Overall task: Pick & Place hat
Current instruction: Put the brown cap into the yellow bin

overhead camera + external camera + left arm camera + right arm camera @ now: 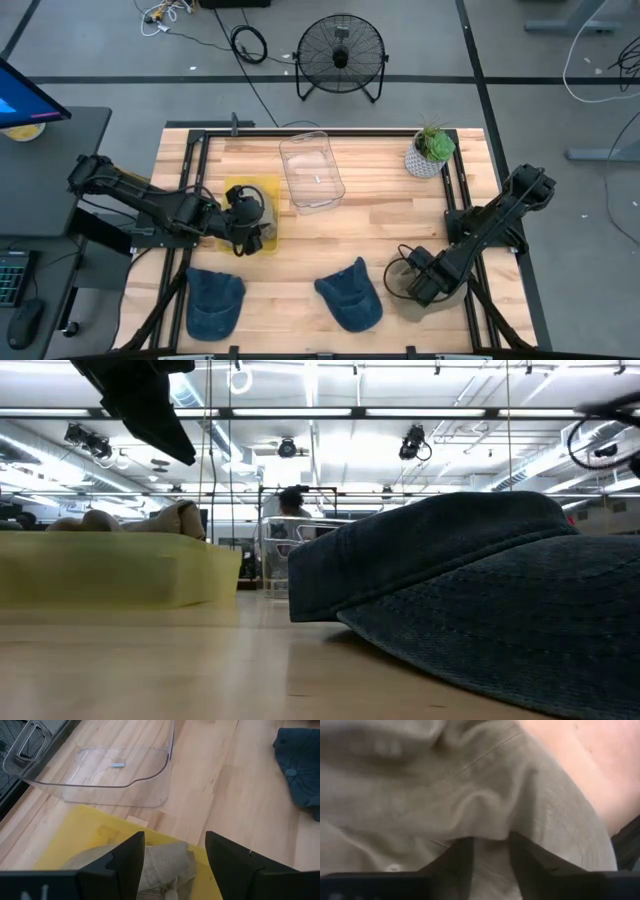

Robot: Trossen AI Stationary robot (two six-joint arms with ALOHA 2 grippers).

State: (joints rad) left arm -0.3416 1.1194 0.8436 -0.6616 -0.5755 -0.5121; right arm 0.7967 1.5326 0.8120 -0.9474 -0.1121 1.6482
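Note:
A khaki hat (402, 276) lies on the table near its right front corner and fills the right wrist view (470, 785). My right gripper (424, 284) is down on it, closing on its cloth. A second khaki hat (160, 865) rests in a yellow tray (240, 192) on the table's left. My left gripper (174, 865) hangs open above that hat, well clear of the tray in the low view (140, 400). Two denim hats (215, 300) (350, 295) lie flat along the near edge. My right gripper is closing on a raised fold of the khaki hat's cloth (490, 832) between its two fingers (457, 862), coming from above. The rest of the hat lies slack and creased on the table around the fingers.
A clear plastic bin (312, 170) stands at the far middle of the table, and a potted plant (432, 150) at the far right corner. A fan (340, 55) stands on the floor beyond the far edge. Bare wood (330, 235) lies between the bin and the denim hats.

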